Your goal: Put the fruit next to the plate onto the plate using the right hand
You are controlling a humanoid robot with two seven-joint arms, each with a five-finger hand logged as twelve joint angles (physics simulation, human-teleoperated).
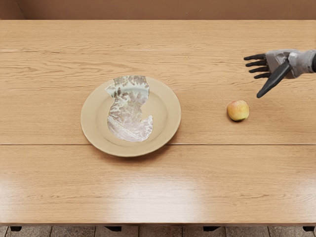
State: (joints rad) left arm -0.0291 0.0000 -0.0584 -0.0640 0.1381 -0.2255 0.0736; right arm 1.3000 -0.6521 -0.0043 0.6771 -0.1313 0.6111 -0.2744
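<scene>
A small yellow-red apple [238, 110] lies on the wooden table, to the right of a tan plate [165, 106] with a mottled grey-white pattern in its middle. My right hand [263, 72] comes in from the right edge, hovering above and to the right of the apple. Its dark fingers are spread and hold nothing. A clear gap separates the hand from the fruit. The apple and the plate are apart by roughly a plate's radius.
The wooden table [158, 187] spans the whole view, with its front edge near the bottom. A brown wall runs along the back.
</scene>
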